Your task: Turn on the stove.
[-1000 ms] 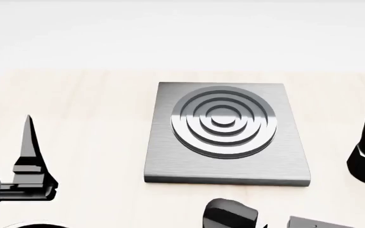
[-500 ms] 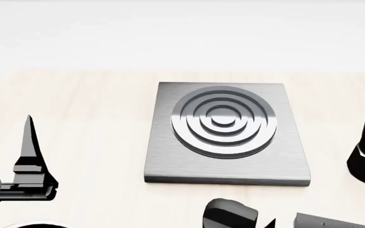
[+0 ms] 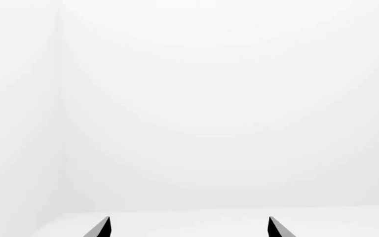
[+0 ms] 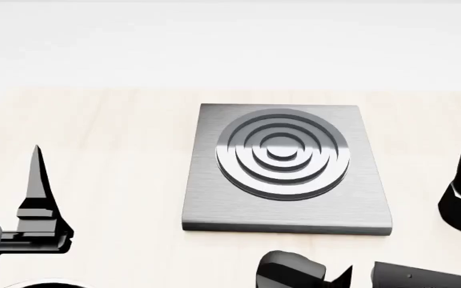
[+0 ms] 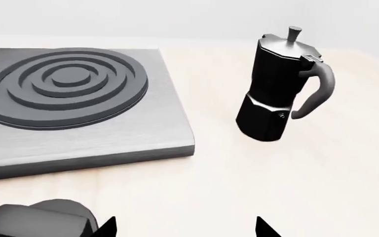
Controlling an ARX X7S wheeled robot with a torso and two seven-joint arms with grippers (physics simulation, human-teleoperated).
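Right gripper (image 5: 185,228): two dark finger tips show far apart, so it is open and holds nothing. It hangs low over the near edge of the worktop, close to the knob.

Right arm (image 4: 422,277): a dark, rounded part pokes in at the near edge of the worktop, to the right of the knob.

Left gripper (image 3: 188,228): its two thin black tips (image 3: 101,228) stand wide apart, so it is open with nothing between them. In its own camera it faces only a plain white wall.

Left gripper in the head view (image 4: 40,204): it sits over the near left part of the worktop, well apart from the stove, with one long tip pointing away from the robot.

Knob (image 4: 292,270): small, round and black, on the worktop just in front of the stove's near edge. The right gripper is beside it but I cannot tell if they touch.

Stove (image 4: 285,168): a flat, square grey metal slab in the middle of the worktop, with raised round rings one inside the other.

Moka pot (image 5: 282,89): black with flat sides, a curved handle and a little stalk on top. It stands upright near the right edge of the worktop, apart from the stove.

Worktop (image 4: 118,156): pale wood.
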